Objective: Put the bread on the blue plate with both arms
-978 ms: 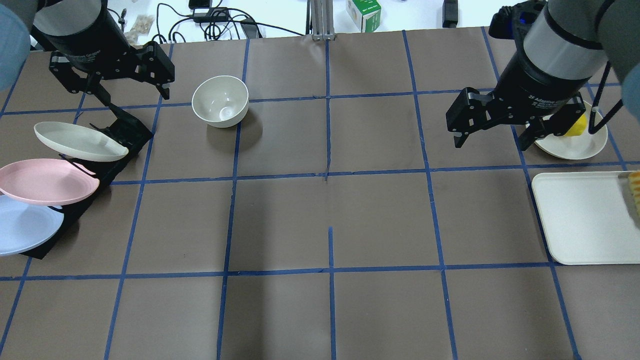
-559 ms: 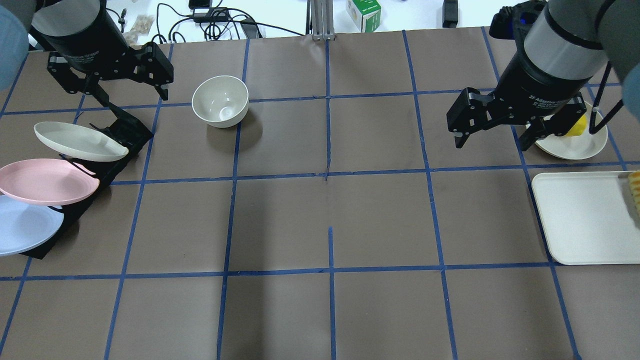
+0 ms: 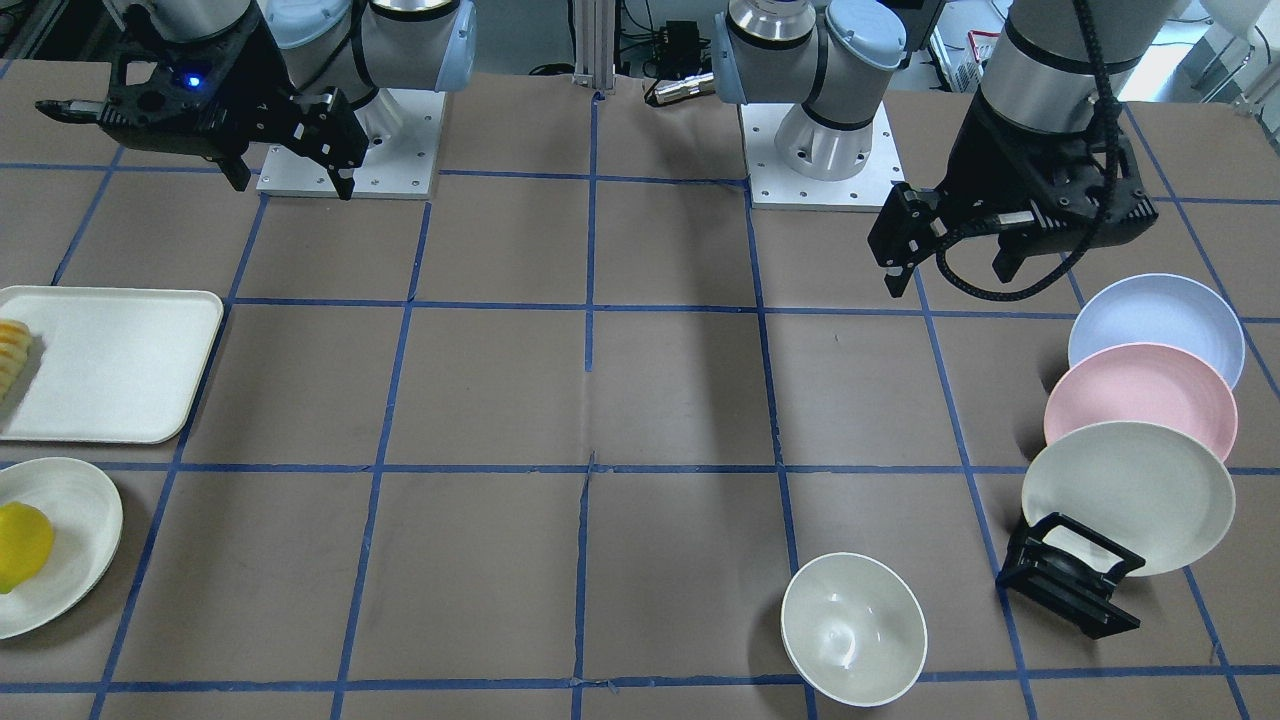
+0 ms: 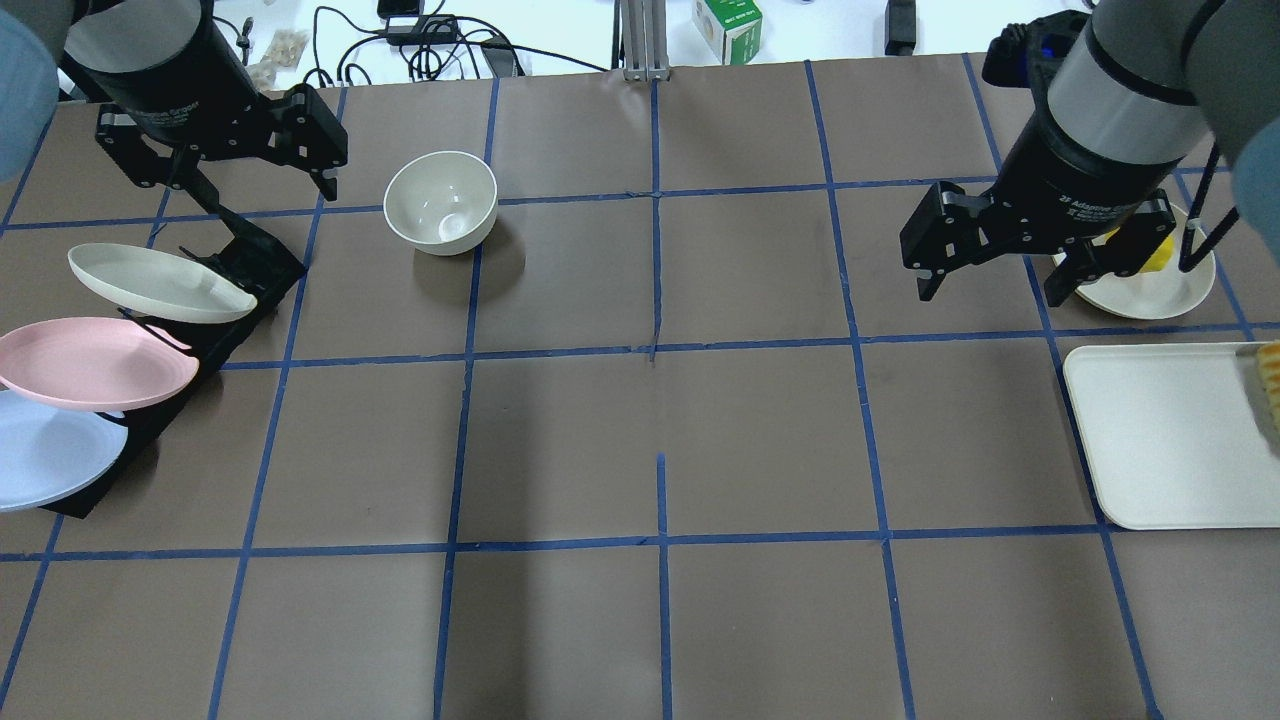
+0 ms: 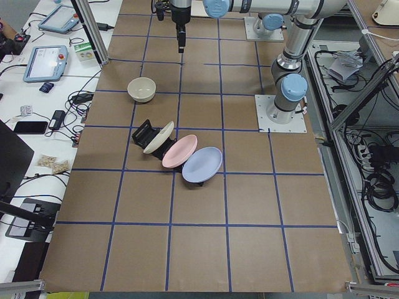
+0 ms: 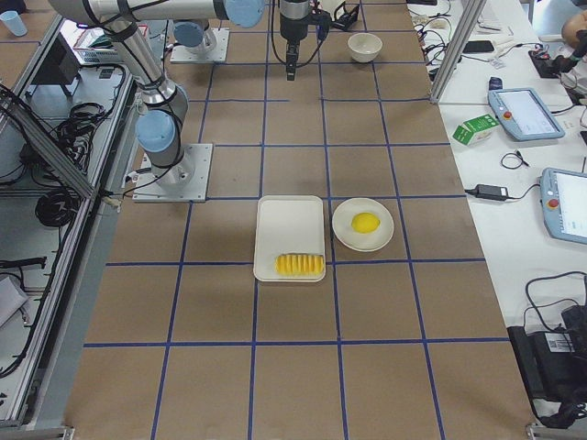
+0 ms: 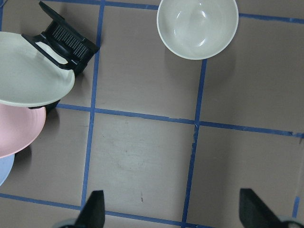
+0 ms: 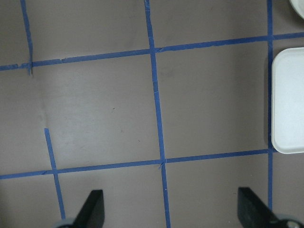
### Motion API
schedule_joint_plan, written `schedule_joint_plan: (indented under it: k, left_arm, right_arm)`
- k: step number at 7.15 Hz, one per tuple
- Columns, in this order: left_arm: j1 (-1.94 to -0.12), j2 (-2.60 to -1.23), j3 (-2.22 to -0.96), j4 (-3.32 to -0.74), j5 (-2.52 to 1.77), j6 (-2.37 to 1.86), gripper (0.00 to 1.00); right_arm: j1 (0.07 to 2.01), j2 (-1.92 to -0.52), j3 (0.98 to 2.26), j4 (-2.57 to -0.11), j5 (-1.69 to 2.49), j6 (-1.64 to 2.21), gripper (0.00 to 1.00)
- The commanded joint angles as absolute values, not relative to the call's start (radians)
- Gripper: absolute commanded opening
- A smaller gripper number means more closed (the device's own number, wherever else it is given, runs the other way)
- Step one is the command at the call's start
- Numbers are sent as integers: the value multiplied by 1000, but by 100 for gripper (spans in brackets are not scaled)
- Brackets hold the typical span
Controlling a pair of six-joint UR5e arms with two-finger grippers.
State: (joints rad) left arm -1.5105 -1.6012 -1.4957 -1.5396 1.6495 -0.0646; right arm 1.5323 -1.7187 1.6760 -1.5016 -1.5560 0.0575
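- Opening step by my reading: nothing grasped, bread and plate well apart.
- Bread point(image 6: 299, 265) lies across the near end of the white tray point(image 6: 289, 215), on the robot's right side.
- Blue plate point(image 3: 1155, 325) leans in the black rack point(image 3: 1070, 580) behind the pink plate point(image 3: 1140, 405), far left side.
- Left gripper point(image 7: 173, 213) spread wide, empty, hovering near the rack.
- Right gripper point(image 8: 171, 211) spread wide, empty, above bare table beside the tray.
- Next, likely: left draws the blue plate out; right descends across the loaf.
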Motion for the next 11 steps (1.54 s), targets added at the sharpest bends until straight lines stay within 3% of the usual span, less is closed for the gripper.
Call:
schedule_joint_plan:
  k: [1, 6, 8, 11]
  left_arm:
    - [-1509, -1598, -1499, -1540, 1651, -66, 100]
    - [-1468, -1592, -1502, -1612, 1661, 96, 100]
    - [-1332, -1588, -1500, -1628, 1661, 145, 100]
    - [-995, -1594, -1503, -1654, 1747, 182, 100]
  right_arm:
    - [1500, -1717, 1677, -1506, -1557, 52, 100]
    - [1220, -1707, 1736, -1517, -1557, -154, 100]
    - [1068, -1678, 1766, -1570, -1596, -271, 100]
    - [837, -1481, 1766, -1705, -1647, -415, 100]
